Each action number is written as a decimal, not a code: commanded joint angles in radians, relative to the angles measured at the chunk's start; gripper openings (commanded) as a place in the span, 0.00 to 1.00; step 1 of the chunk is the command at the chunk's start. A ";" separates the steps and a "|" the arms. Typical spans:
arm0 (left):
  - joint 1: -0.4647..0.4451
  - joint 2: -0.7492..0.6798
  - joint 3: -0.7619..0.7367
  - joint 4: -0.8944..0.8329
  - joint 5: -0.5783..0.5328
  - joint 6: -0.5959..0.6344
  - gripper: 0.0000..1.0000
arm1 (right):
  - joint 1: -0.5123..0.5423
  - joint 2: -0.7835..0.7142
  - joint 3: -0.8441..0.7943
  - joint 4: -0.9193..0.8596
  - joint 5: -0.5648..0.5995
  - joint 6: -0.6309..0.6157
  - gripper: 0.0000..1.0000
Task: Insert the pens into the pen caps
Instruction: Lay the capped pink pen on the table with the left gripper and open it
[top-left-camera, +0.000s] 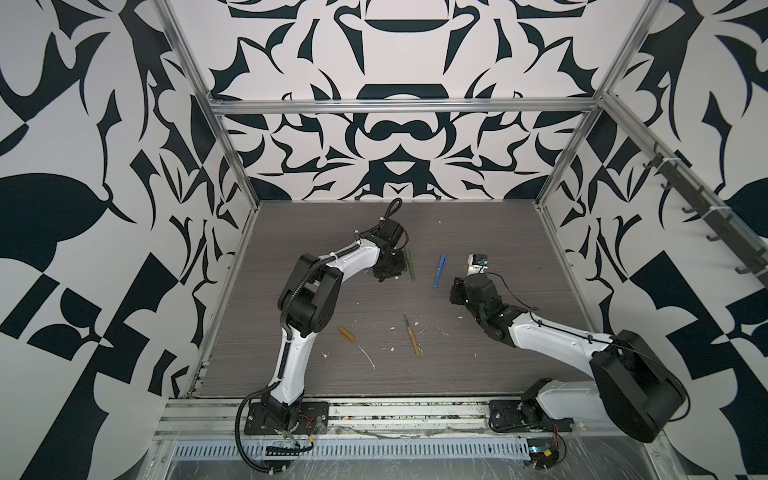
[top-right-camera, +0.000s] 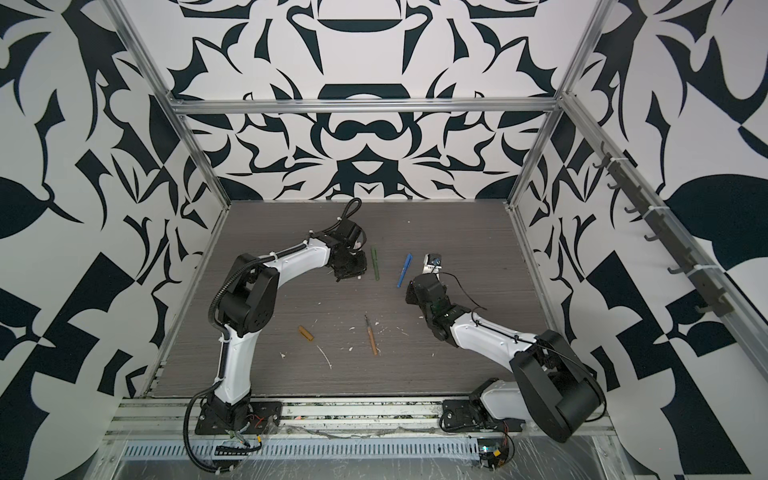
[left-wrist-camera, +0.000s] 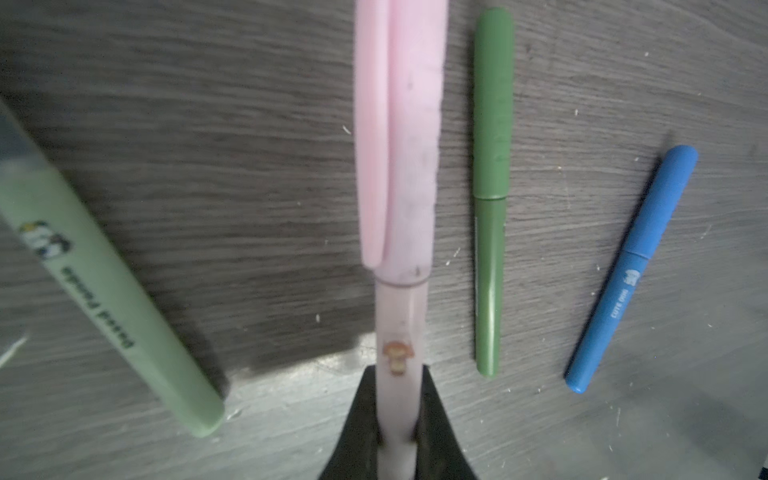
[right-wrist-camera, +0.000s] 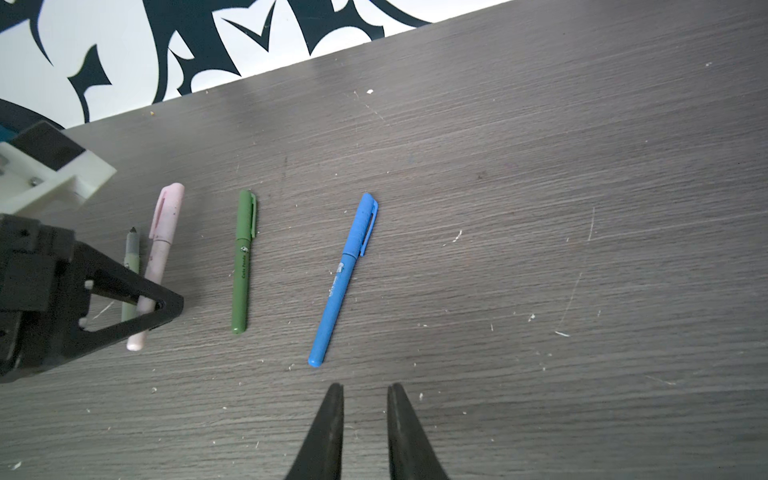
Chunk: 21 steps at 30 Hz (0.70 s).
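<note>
The capped pink pen (left-wrist-camera: 401, 166) is clamped by the left gripper (left-wrist-camera: 397, 374) between the pale green pen (right-wrist-camera: 131, 266) and the dark green pen (right-wrist-camera: 243, 262), while the right gripper (right-wrist-camera: 365, 390) is seen narrowly parted and empty.

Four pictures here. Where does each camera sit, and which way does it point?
Top views: high over the near edge, looking down at the whole table; left arm and right arm show whole, with left hand and right hand.
Left wrist: on the left arm, looking along its hand, shut on the capped pink pen.
Right wrist: on the right arm, looking past its open, empty hand at the table; left hand shows too.
Shared: both wrist views catch the dark green pen and blue pen.
</note>
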 joint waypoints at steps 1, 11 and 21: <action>-0.002 0.040 0.048 -0.094 0.005 0.029 0.09 | 0.008 -0.002 0.032 0.016 0.024 0.007 0.22; 0.002 0.103 0.110 -0.157 -0.003 0.052 0.17 | 0.014 0.010 0.036 0.016 0.016 0.006 0.22; 0.001 0.111 0.169 -0.204 -0.003 0.059 0.24 | 0.014 0.015 0.039 0.014 0.009 0.002 0.21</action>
